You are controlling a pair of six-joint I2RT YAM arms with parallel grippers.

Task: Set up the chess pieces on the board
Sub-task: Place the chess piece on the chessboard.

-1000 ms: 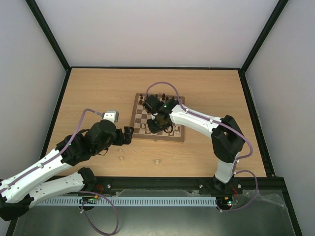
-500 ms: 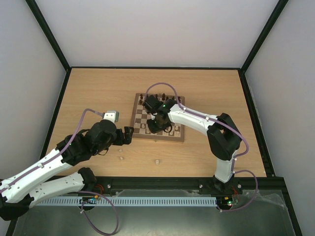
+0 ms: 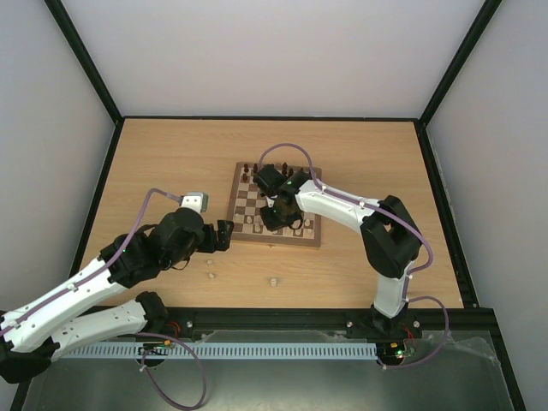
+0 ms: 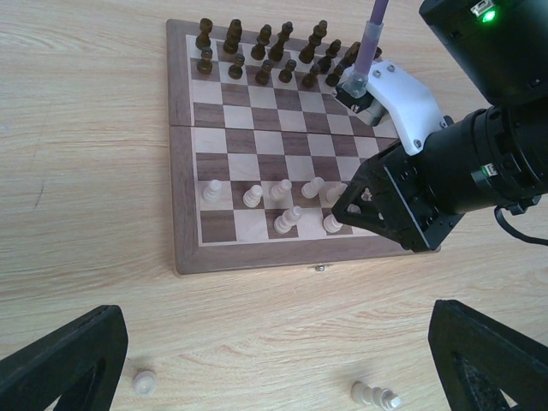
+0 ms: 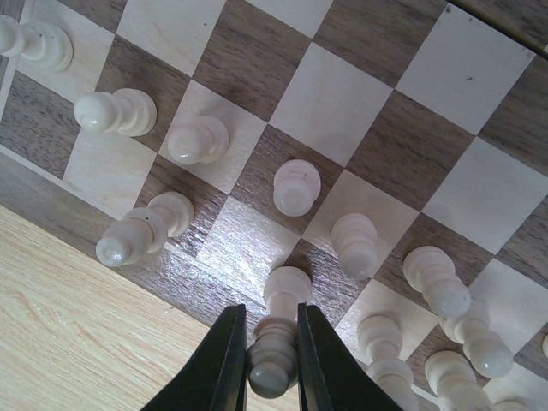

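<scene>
The right wrist view is showing the right gripper (image 5: pixel 272 364) pinching a pale piece (image 5: pixel 287 295) at the board's (image 5: pixel 360 103) edge; the left gripper (image 4: pixel 274 360) is hanging spread beside two stray pieces (image 4: pixel 144 383).

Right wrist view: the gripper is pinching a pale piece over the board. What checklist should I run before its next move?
1. Right gripper shut on the pale piece: ok.
2. Its base seated on a square: cannot tell.
3. Room for the fingers to open: cannot tell; a pale neighbour stands close beside one finger.
4. Left gripper open, off the board: ok.
5. All pale pieces on the board: not ok; a stray and a fallen one sit on the tabletop.
</scene>
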